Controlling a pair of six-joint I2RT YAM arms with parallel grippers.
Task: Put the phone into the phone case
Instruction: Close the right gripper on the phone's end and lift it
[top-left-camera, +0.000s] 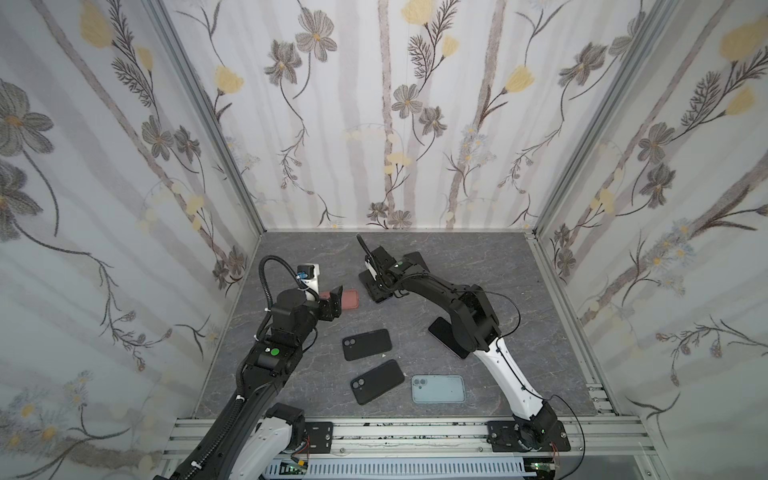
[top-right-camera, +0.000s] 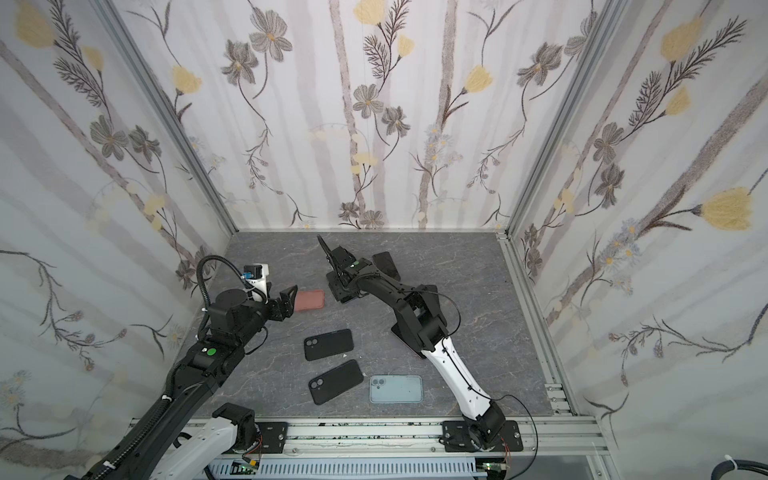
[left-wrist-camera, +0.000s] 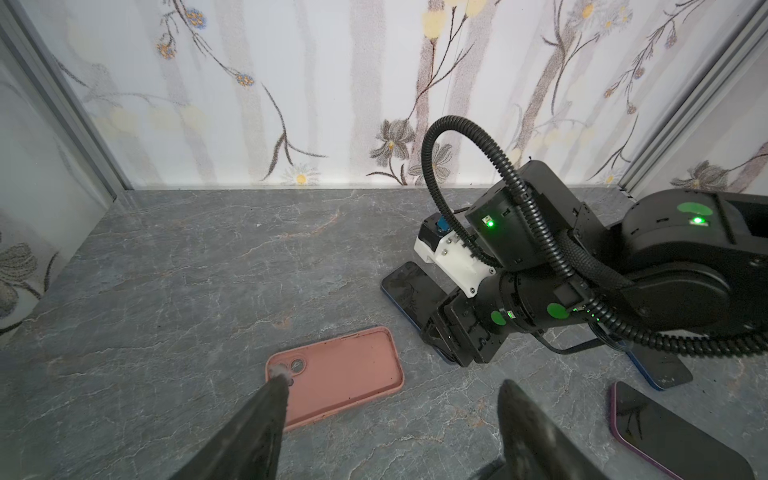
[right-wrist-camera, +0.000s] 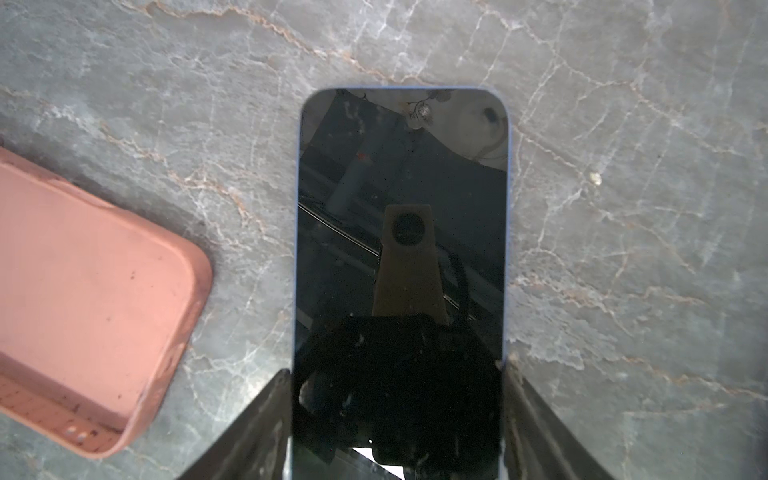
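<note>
In both top views I read the right gripper (top-left-camera: 377, 291) lowered at upper centre of the table (top-left-camera: 478, 270) onto the phone (top-left-camera: 362, 277), with the pink case (top-left-camera: 351, 299) just left of it and the left gripper (top-left-camera: 335, 297) at the case's left end. In the left wrist view, the left gripper (left-wrist-camera: 390, 382) stands spread at bottom centre, one fingertip overlapping the case's camera cut-out. In the right wrist view, the right gripper's fingers (right-wrist-camera: 266, 415) pinch both long edges of the phone, which lies flat, screen up, at centre frame, apart from the case at left.
</note>
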